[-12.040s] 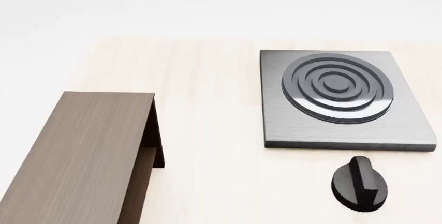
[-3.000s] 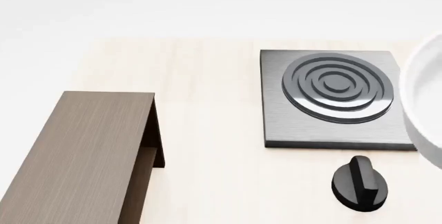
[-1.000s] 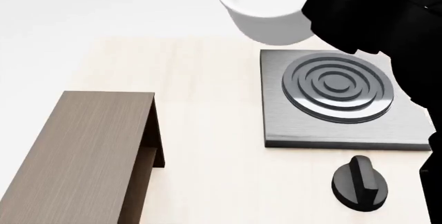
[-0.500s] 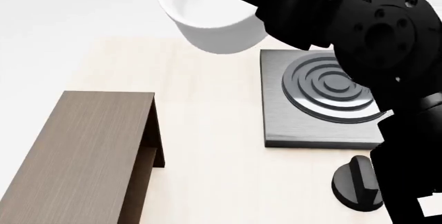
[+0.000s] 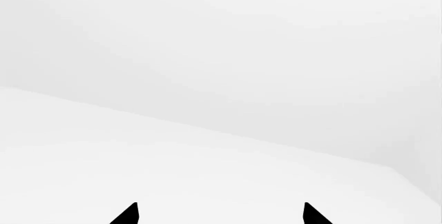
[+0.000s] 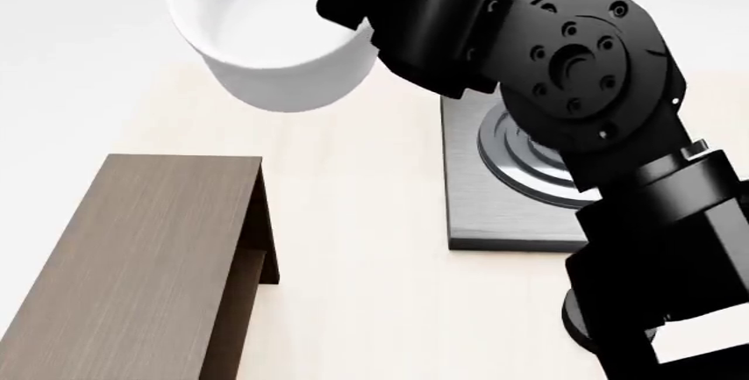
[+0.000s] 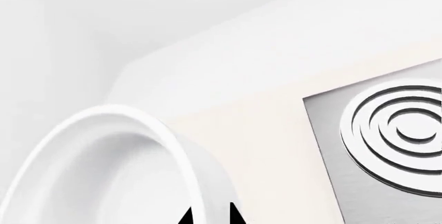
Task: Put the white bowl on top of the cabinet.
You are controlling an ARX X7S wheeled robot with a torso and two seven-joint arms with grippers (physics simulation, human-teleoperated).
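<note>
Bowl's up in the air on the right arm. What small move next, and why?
Probably carry it further left and toward the robot. The white bowl hangs in the right gripper, pinched at its rim, beyond the far end of the cabinet, not over its flat top. Lower only once above it.

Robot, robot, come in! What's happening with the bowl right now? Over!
Right gripper shut on bowl rim, bowl high in the air. Left gripper open, empty. Cabinet top bare, nothing in the way.
</note>
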